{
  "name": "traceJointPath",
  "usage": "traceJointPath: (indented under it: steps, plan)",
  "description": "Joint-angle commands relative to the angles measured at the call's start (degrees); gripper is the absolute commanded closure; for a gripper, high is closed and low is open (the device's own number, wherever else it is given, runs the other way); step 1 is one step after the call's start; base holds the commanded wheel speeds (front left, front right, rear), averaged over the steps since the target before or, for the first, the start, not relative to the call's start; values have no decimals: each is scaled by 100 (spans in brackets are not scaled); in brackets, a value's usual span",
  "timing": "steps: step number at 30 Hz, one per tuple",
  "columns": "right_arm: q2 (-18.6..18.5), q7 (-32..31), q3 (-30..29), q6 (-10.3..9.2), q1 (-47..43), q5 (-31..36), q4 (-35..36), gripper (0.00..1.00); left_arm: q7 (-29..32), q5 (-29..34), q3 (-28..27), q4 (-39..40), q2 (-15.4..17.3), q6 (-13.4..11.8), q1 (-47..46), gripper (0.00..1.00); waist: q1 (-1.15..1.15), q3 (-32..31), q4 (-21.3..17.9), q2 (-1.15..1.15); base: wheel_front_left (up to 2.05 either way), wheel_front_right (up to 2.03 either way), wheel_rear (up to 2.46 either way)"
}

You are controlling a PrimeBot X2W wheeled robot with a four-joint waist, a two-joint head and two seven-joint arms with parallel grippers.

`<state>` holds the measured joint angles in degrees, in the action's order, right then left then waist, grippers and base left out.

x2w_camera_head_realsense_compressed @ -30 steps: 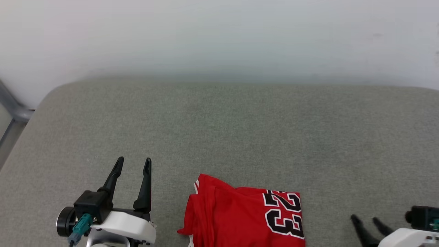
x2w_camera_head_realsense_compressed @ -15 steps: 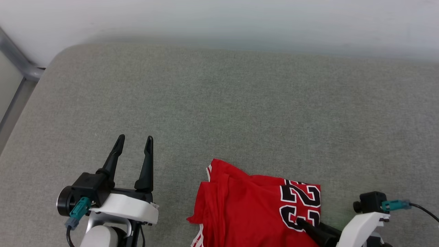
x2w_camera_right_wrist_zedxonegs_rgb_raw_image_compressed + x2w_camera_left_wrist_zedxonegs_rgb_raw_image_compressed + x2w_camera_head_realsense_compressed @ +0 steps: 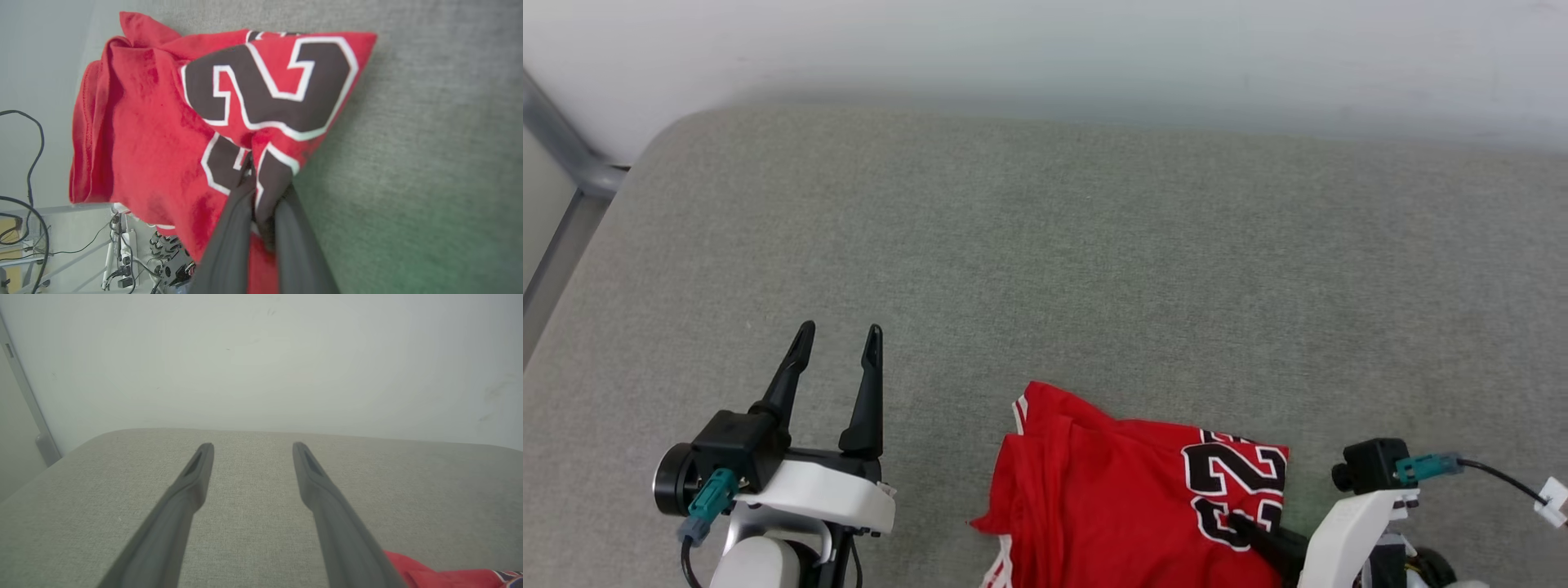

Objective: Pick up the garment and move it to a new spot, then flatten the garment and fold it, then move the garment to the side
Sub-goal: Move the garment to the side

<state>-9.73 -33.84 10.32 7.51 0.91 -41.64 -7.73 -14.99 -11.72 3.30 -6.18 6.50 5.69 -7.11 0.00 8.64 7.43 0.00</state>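
Right gripper [image 3: 265, 179]: clamped on numbered corner of garment [image 3: 1111, 490]. Left gripper [image 3: 837, 339]: jaws apart, empty, left of garment.

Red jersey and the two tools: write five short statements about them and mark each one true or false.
1. The right tool is shut on a pinch of the garment. True.
2. That pinch sits at the printed number. True.
3. The left tool holds a corner of the garment. False: it is open and clear of the cloth, above the grey cushion.
4. The garment lies spread out flat. False: it is folded into a compact bundle.
5. The printed number reads 45. False: it reads 23.
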Motion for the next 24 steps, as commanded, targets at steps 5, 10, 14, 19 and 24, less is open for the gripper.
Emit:
traceJointPath:
  steps: [5,10,14,19,24]
  plan:
    - [-301,7,-81,-4,87,604,215,100,-25,113,-86,52,-17,20,146,0,0,-203,-343,0,0,0,0]
    - [-480,-154,-397,-5,74,1191,334,100,-19,209,-85,210,10,43,213,0,0,-157,-812,0,0,0,0]
    - [-605,-292,-631,-4,175,1506,426,100,-19,310,-37,346,53,73,177,0,0,-13,-1250,0,0,0,0]
    - [-732,-331,-743,-4,564,1709,367,100,-19,355,64,527,136,100,46,0,0,368,-1836,0,0,0,0]
    - [-923,-179,-843,-5,1293,1944,153,100,-19,402,191,776,303,129,-193,0,0,989,-2315,0,0,0,0]
